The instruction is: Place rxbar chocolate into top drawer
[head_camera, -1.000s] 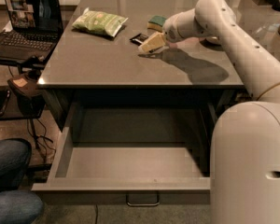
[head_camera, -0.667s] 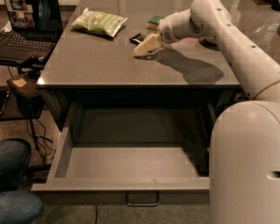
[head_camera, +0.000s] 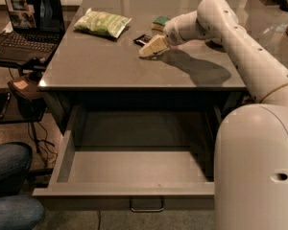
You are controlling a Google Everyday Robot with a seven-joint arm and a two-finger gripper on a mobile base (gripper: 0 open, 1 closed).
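Grey counter (head_camera: 110, 66) holds the rxbar chocolate (head_camera: 142, 39), with our gripper (head_camera: 152, 47) angled down at its near end, presumably to pick it up; it is not gripping it yet. Below, the top drawer (head_camera: 110, 191) sits pulled out, ready to receive it.

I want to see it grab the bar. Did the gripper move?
Yes. The gripper moved slightly left, toward the chip bag, judged against the sponge. It is beside the bar.

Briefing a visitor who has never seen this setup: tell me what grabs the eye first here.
The big white robot arm reaches across the grey counter, its tan gripper low beside a small black snack-bar wrapper. Below, the wide grey metal drawer stands pulled open toward the camera.
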